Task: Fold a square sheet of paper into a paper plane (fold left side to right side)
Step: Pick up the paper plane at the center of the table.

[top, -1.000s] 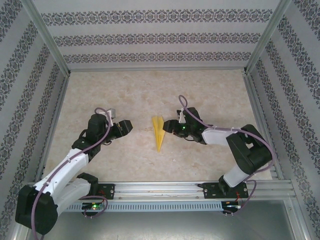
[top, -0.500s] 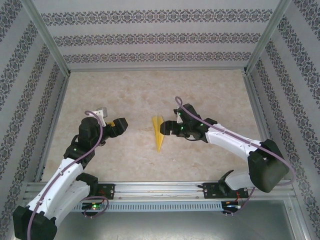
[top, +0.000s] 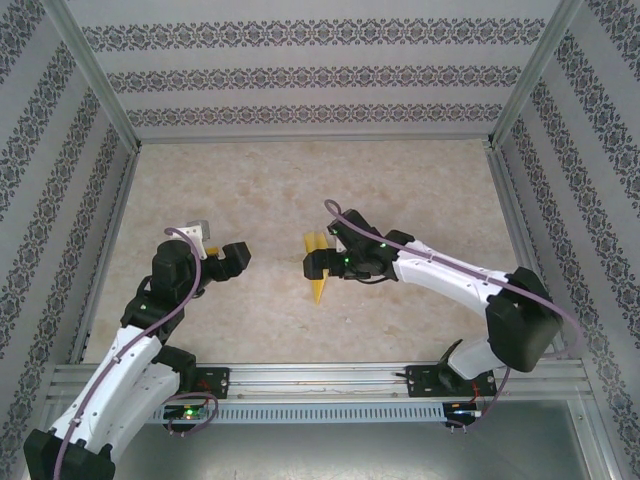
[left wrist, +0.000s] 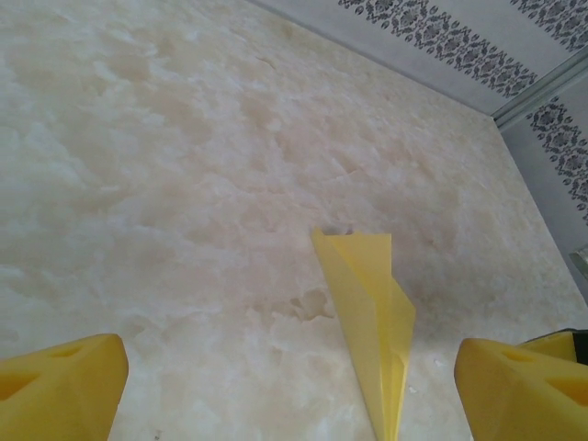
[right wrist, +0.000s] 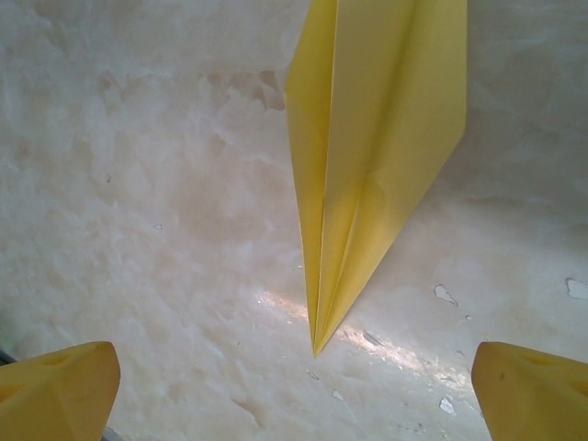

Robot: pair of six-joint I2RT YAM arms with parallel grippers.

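Top external shows the paper plane (top: 318,288) lying on the bench (top: 420,180), the right pincer (top: 317,264) spread wide and empty, seemingly just over it, the left pincer (top: 236,257) likewise open, well apart.

Top camera: fixed above and behind my bases, looking down over the whole bench (top: 250,320). Left wrist camera: well above the bench, facing across it to the far wall (left wrist: 441,37). Right wrist camera: closer, aimed steeply down. All three share the paper plane (top: 318,288) and the bench around it.
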